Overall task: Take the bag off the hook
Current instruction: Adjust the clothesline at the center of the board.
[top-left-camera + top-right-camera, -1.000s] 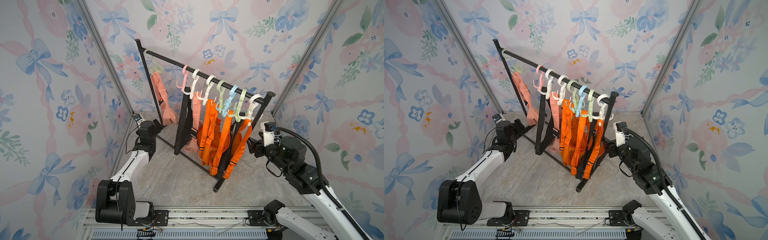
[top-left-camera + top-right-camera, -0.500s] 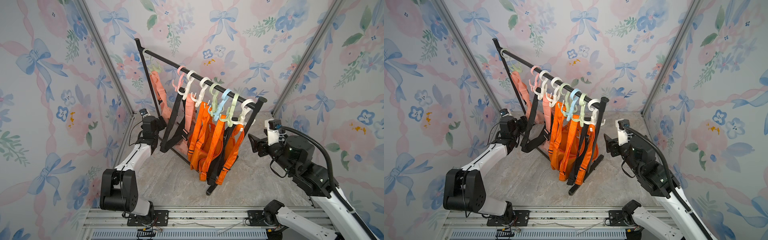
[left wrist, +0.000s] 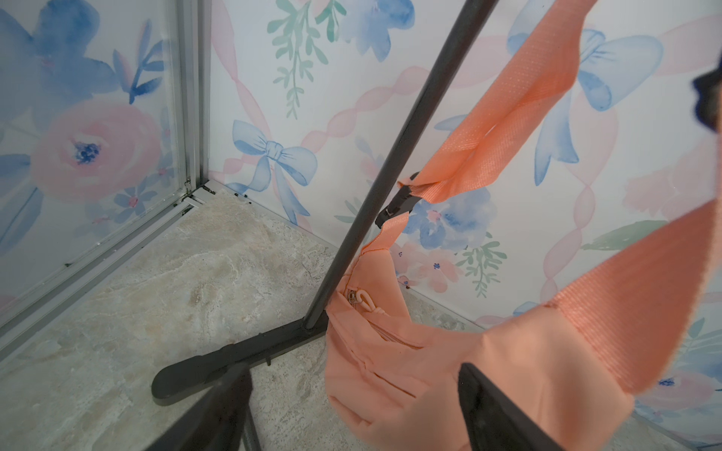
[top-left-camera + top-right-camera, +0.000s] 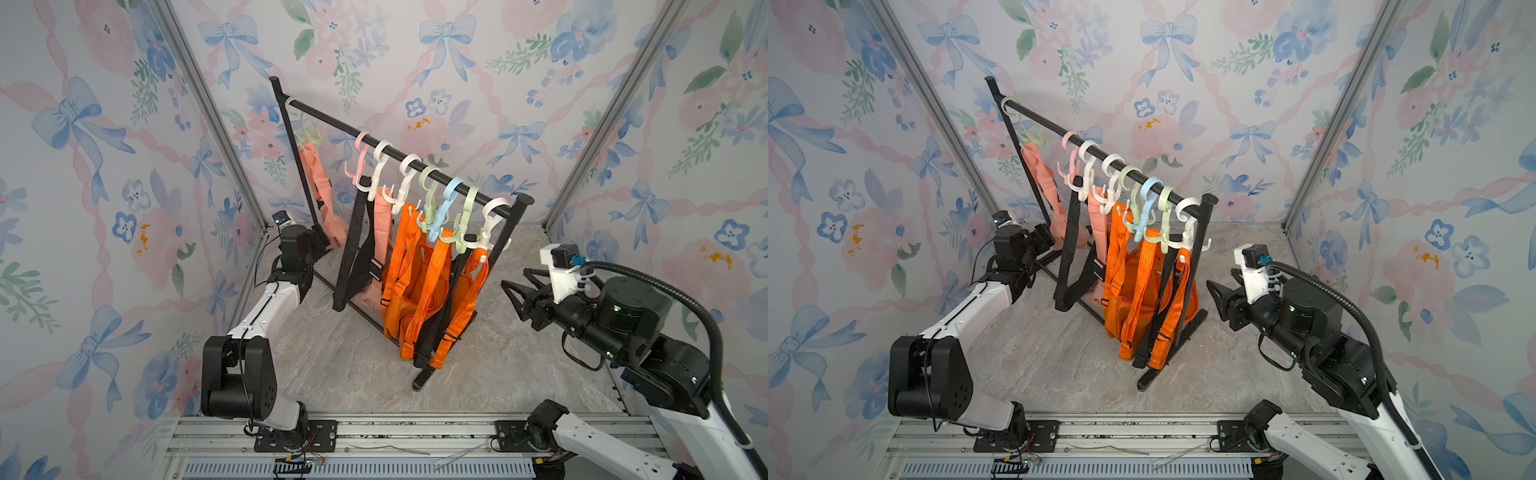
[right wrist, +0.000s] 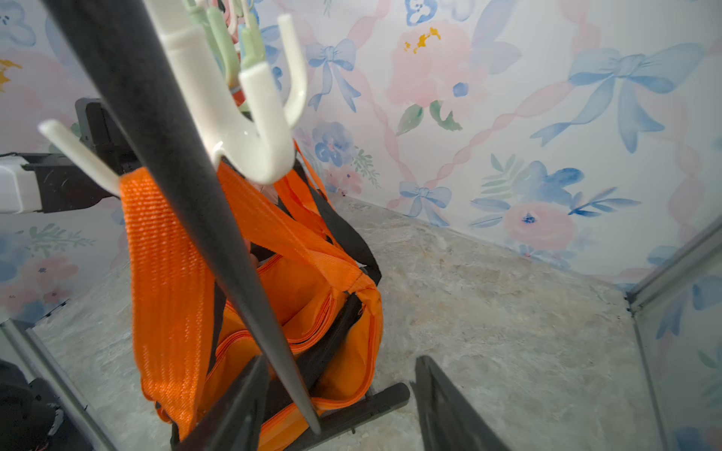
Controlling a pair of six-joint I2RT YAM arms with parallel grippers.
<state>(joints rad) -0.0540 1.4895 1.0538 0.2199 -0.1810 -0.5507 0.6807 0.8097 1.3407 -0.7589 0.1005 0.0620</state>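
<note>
Hanging from a pale green hook (image 4: 309, 135) at the end of a black rack (image 4: 332, 123) nearest the left arm (image 4: 270, 307), a peach bag (image 4: 336, 227) droops low.
Left gripper (image 3: 353, 367) sits low next to this bag, jaws apart; one finger seems to overlap the bag's body, though contact is unclear. Right gripper (image 4: 514, 277), jaws also apart and empty, hovers near the rack's opposite end, where orange bags (image 4: 415, 286) hang.

The strap (image 3: 523, 97) of the peach bag (image 3: 429, 371) runs off the left wrist view's edge beside a dark blob (image 3: 707, 97) too blurred to name; the rack post (image 3: 394, 175) is cropped too
</note>
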